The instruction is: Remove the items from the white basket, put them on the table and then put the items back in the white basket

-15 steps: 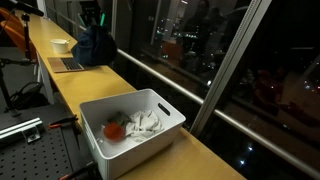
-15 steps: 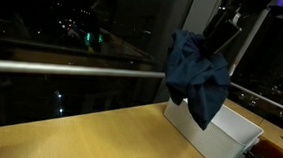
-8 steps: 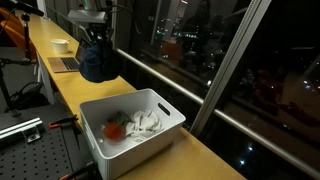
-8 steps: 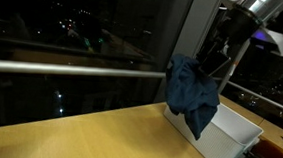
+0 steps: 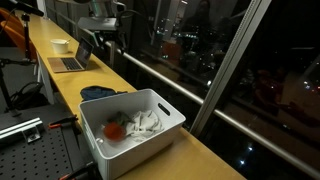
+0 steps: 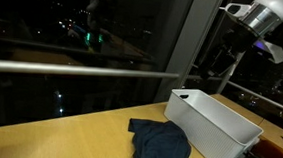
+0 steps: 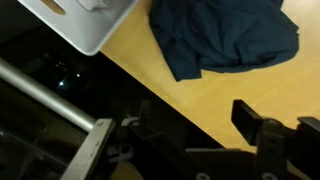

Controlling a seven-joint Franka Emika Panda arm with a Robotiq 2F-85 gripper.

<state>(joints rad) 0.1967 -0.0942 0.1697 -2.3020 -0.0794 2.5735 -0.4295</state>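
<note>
The white basket [image 5: 150, 143] [image 6: 218, 132] [image 7: 88, 30] stands on the wooden table [image 5: 195, 155]. Inside it lie a red item [image 5: 115, 130] and a white crumpled cloth [image 5: 145, 122]. A dark blue cloth [image 5: 99, 93] [image 6: 162, 146] [image 7: 225, 35] lies crumpled on the table just beside the basket, touching nothing else. My gripper [image 7: 195, 115] hangs above the cloth, open, with nothing between its fingers [image 7: 250, 118]. In an exterior view the arm [image 5: 103, 25] stands high over the cloth; in an exterior view the gripper [image 6: 223, 60] shows dark against the window.
A laptop [image 5: 68, 63] and a white bowl [image 5: 62, 44] sit farther along the table. A window wall with a metal rail [image 6: 72, 70] runs along the table's far edge. A black perforated plate [image 5: 30, 150] lies beside the table, below it.
The gripper opened and let go of the dark blue cloth, which dropped from the air onto the table beside the basket. The arm stayed above it.
</note>
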